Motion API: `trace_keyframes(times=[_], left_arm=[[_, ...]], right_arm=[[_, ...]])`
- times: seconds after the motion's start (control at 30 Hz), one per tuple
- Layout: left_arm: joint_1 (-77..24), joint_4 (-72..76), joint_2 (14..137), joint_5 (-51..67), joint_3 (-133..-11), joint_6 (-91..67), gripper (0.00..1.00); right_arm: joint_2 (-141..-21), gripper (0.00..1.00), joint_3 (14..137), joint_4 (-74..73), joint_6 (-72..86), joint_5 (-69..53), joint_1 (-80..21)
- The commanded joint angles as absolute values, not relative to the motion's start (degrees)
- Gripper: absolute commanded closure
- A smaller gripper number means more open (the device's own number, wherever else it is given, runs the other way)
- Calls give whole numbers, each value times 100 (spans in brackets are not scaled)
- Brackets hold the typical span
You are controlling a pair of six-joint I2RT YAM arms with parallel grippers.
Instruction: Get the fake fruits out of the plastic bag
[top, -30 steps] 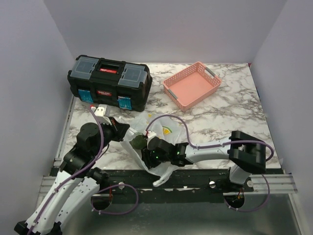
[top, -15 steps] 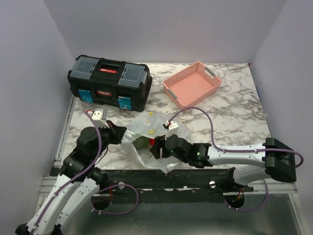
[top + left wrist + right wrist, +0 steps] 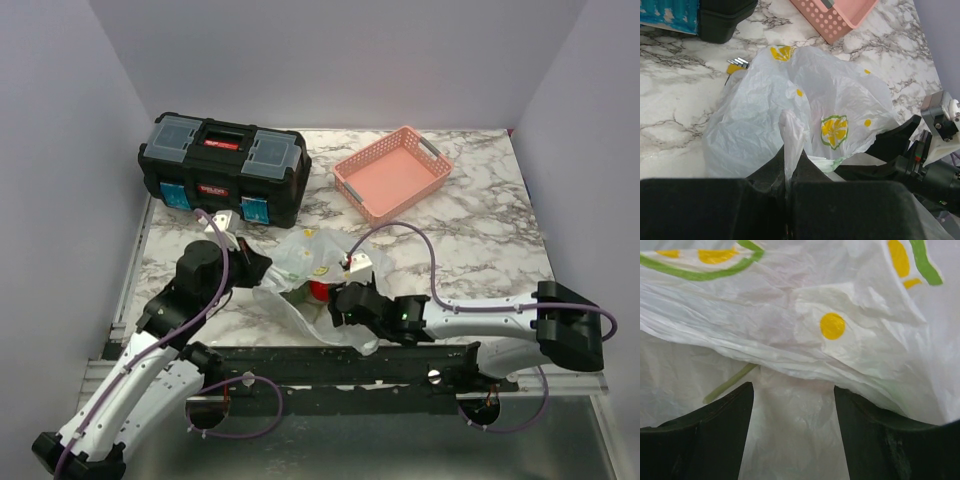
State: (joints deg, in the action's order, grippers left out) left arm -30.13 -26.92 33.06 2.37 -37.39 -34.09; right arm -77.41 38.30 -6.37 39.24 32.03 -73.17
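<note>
The plastic bag (image 3: 312, 258) lies crumpled at the near middle of the table, white with yellow-green prints (image 3: 834, 131). My left gripper (image 3: 256, 268) is shut on a twisted fold of the bag (image 3: 790, 140) and holds its left side up. In the bag's mouth a red apple (image 3: 320, 291) shows, with a dull-green patch of melon (image 3: 300, 295) beside it. The grapes are hidden. My right gripper (image 3: 338, 300) is at the bag's mouth from the right. In its wrist view its fingers (image 3: 715, 435) stand open, and only loose plastic (image 3: 840, 340) lies between and above them.
A black toolbox (image 3: 222, 166) stands at the back left and a pink slotted basket (image 3: 392, 172) at the back right. A small yellow and metal item (image 3: 737, 64) lies on the marble left of the bag. The table's near edge runs just below the bag.
My right gripper opened wider and its arm drew back to the right. The bag's left side sank a little, and more of the apple came into view.
</note>
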Motion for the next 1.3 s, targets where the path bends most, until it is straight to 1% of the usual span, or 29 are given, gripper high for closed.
trace_keyframes(times=[0.0, 0.13, 0.23, 0.47, 0.57, 0.7, 0.9, 1.07, 1.13, 1.2, 1.27], left_arm=[[-3041, -2490, 3227, 688, -3950, -3079, 100], [-3067, -2657, 3269, 700, -4286, -2516, 100], [-3075, -2581, 3301, 710, -4474, -2331, 100], [-3071, -2072, 3579, 1466, -4382, -2135, 100], [-3071, -2090, 3766, 1548, -4355, -2023, 100], [-3067, -2215, 3888, 1507, -4387, -1854, 100], [-3063, -2402, 4011, 1363, -4296, -1708, 100], [-3040, -2375, 4109, 1177, -4418, -1652, 100], [-2945, -2336, 4111, 1244, -4432, -1661, 100], [-2871, -2328, 4082, 1274, -4403, -1662, 100], [-2852, -2378, 4078, 1254, -4395, -1616, 100]], right_arm=[[-7875, 29, 4261, -101, 3324, 3259, -7346], [-8152, 21, 4650, 107, 3019, 3567, -7348], [-8440, 17, 4891, 141, 2815, 3808, -7338], [-8951, 11, 4904, 518, 2409, 4197, -7277], [-9145, 5, 4826, 778, 2104, 4251, -7276], [-9528, 5, 4901, 933, 1914, 4403, -7267], [-9978, 9, 5016, 1158, 1837, 4658, -7245], [-10127, 10, 5002, 1486, 1654, 4637, -7230], [-10207, 8, 5032, 1542, 1628, 4735, -7220], [-10233, 4, 5068, 1622, 1625, 4724, -7190], [-10272, 4, 5080, 1716, 1630, 4740, -7139]])
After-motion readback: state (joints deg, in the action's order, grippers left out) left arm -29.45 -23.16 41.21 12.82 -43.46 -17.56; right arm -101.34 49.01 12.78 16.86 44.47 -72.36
